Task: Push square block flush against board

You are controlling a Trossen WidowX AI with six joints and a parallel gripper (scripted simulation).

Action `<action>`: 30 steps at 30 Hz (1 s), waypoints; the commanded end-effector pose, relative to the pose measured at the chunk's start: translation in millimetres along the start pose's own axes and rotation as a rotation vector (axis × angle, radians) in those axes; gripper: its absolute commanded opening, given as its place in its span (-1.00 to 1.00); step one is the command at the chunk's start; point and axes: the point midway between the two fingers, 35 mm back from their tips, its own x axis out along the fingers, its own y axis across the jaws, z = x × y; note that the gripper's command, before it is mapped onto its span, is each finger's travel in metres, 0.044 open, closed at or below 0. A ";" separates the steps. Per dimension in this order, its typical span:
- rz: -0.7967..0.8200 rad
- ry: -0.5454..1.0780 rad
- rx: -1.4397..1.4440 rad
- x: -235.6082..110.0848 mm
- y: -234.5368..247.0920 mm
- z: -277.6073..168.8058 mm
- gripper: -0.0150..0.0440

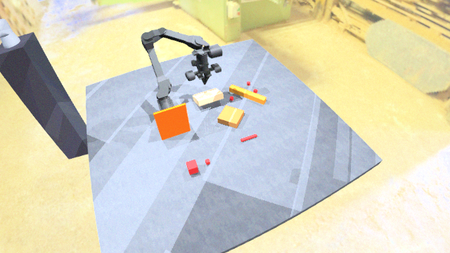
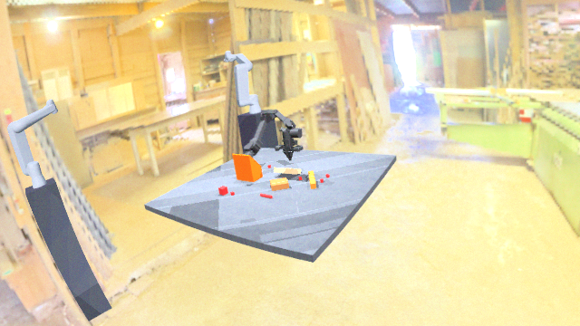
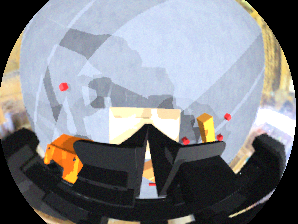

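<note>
A long, thin orange board (image 1: 247, 94) (image 2: 312, 179) (image 3: 205, 125) lies at the back of the table. A flat tan square block (image 1: 230, 117) (image 2: 279, 184) lies in front of it, apart from it. A cream block (image 1: 207, 96) (image 2: 287, 170) (image 3: 143, 119) lies to the left of the board, also apart from it. My gripper (image 1: 204, 81) (image 2: 290, 158) (image 3: 148, 127) is shut and empty. It points down, over the cream block and a little above the table.
A large orange slab (image 1: 171, 121) (image 2: 246, 167) (image 3: 63, 152) stands tilted near the arm's base. Small red balls (image 1: 231, 98) lie around the board. A red rod (image 1: 249, 138), a red cube (image 1: 192, 167) and a red ball (image 1: 207, 161) lie nearer the front.
</note>
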 end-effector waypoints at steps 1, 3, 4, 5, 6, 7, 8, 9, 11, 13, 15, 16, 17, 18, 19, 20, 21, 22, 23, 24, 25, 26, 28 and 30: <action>0.008 -0.004 0.002 2.0 2.1 -2.2 -0.49; 0.008 -0.004 0.002 2.0 1.8 -0.5 -0.49; 0.008 -0.004 0.002 2.0 1.7 0.7 -0.49; 0.008 -0.004 0.002 2.0 1.5 2.1 -0.49; 0.008 -0.004 0.002 2.0 1.3 3.6 -0.49; 0.007 -0.004 0.002 2.0 1.1 5.1 -0.49; 0.007 -0.004 0.002 2.0 0.9 6.7 -0.49; 0.007 -0.004 0.002 2.0 0.7 8.2 -0.49; 0.007 -0.004 0.002 1.9 0.4 11.4 -0.49; 0.007 -0.004 0.001 1.9 0.1 14.5 -0.49; 0.007 -0.004 0.001 1.9 -0.1 17.7 -0.49; 0.007 -0.004 0.001 1.9 -0.2 19.3 -0.49; 0.007 -0.004 0.001 1.8 -0.3 20.9 -0.49; 0.007 -0.004 0.001 1.8 -0.4 22.5 -0.49; 0.007 -0.004 0.001 1.8 -0.5 24.1 -0.49; 0.007 -0.005 0.001 1.8 -0.5 25.7 -0.49; 0.007 -0.005 0.001 1.7 -0.6 27.3 -0.49; 0.007 -0.005 0.001 1.7 -0.6 29.0 -0.49; 0.007 -0.005 0.001 1.7 -0.6 30.6 -0.49; 0.007 -0.005 0.001 1.6 -0.7 32.2 -0.49; 0.007 -0.006 0.001 1.6 -0.7 33.9 -0.49; 0.007 -0.006 0.001 1.6 -0.7 35.5 -0.49; 0.007 -0.007 0.001 1.5 -0.6 38.8 -0.49; 0.007 -0.008 0.001 1.4 -0.5 42.1 -0.49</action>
